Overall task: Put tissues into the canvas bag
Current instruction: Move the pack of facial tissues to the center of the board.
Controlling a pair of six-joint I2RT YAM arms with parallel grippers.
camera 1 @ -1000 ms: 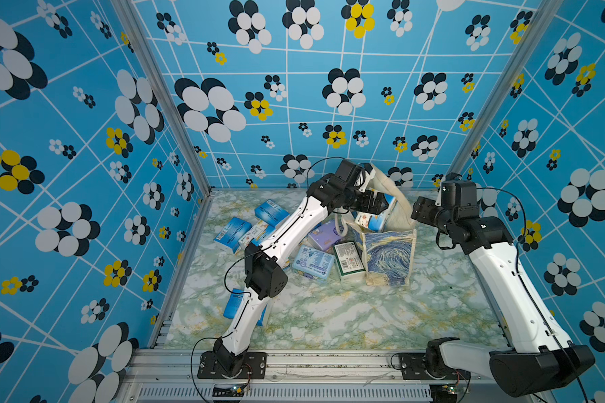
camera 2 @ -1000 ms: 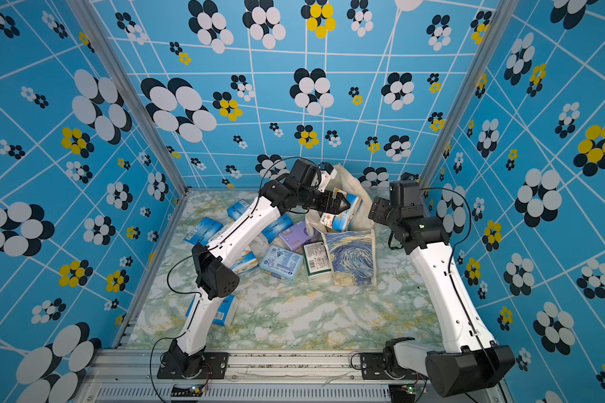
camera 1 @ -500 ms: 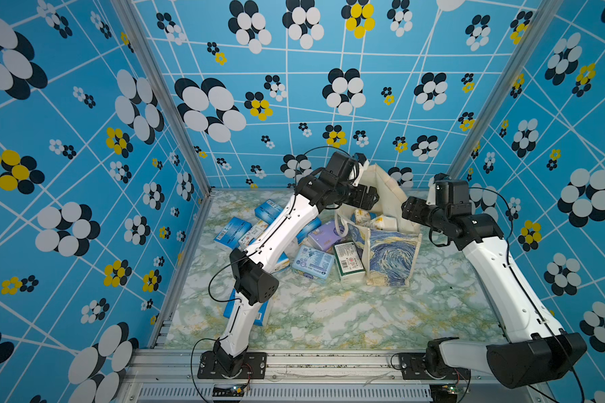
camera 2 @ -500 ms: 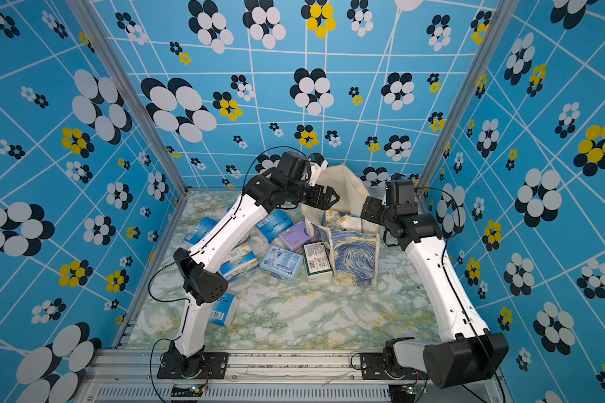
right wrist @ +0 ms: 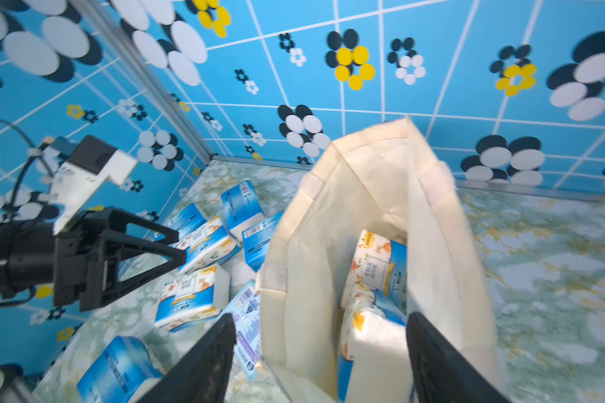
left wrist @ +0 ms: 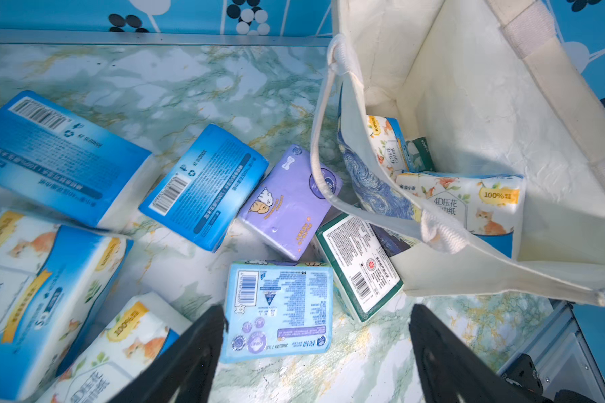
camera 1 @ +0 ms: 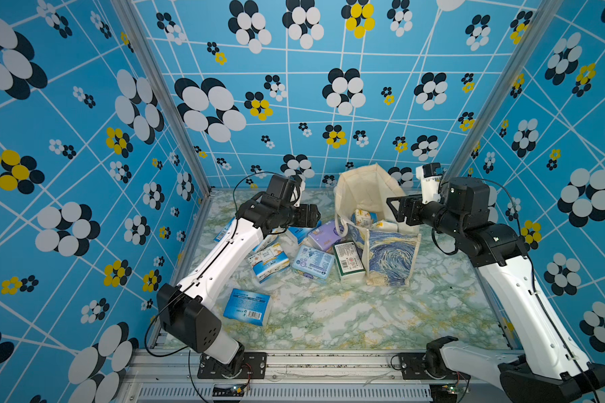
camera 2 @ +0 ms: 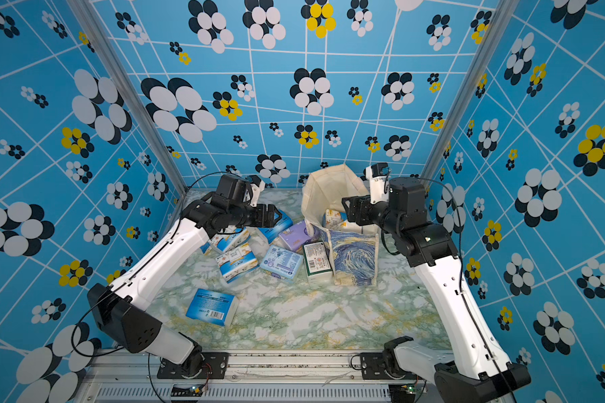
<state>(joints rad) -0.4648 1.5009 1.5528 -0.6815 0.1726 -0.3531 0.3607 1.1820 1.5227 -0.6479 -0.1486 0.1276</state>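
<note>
Standing open on the marbled table [camera 1: 329, 314], one canvas bag [camera 1: 392, 258] is seen holding three tissue packs [left wrist: 461, 206]; at least eight more are scattered beside it. Left gripper [camera 2: 278, 217] and right gripper [right wrist: 322, 317] are spread wide, empty.

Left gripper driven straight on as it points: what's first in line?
Probably the cream canvas bag, on its blue-printed side. Depth unclear: the lilac plastic-wrapped tissue pack beside it may come first.

Open canvas bag [camera 1: 392, 258] upright, some tissues [camera 1: 363, 217] inside, rest scattered beside it
</note>
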